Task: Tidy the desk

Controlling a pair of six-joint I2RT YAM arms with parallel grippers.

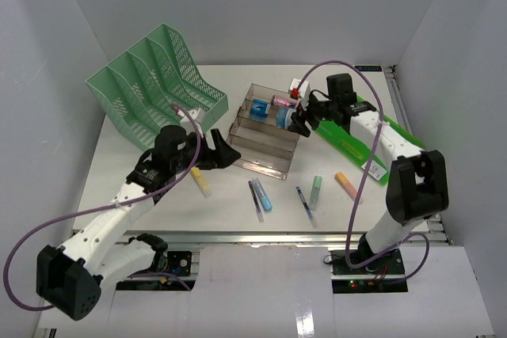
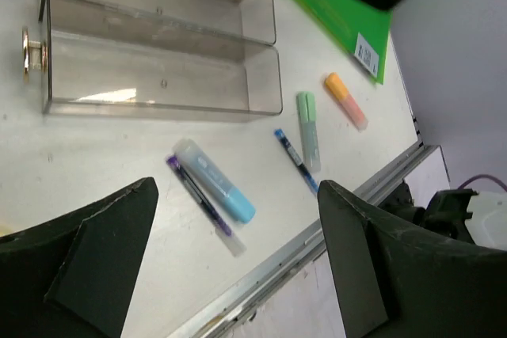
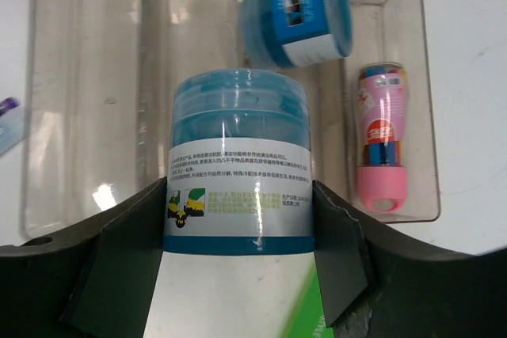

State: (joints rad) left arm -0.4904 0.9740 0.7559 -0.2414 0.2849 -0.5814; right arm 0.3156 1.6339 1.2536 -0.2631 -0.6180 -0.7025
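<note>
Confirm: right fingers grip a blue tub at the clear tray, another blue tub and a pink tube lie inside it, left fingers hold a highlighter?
The left fingers hold nothing: the left wrist view shows them open and empty above the desk. The right fingers do grip the blue tub.

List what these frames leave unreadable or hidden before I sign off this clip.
Blue jar label print: right wrist view, too small to read.
Jar's contact with the tiered tray: right wrist view, the jar's own body hides it.
Green folder: top view, mostly under the right arm.
</note>
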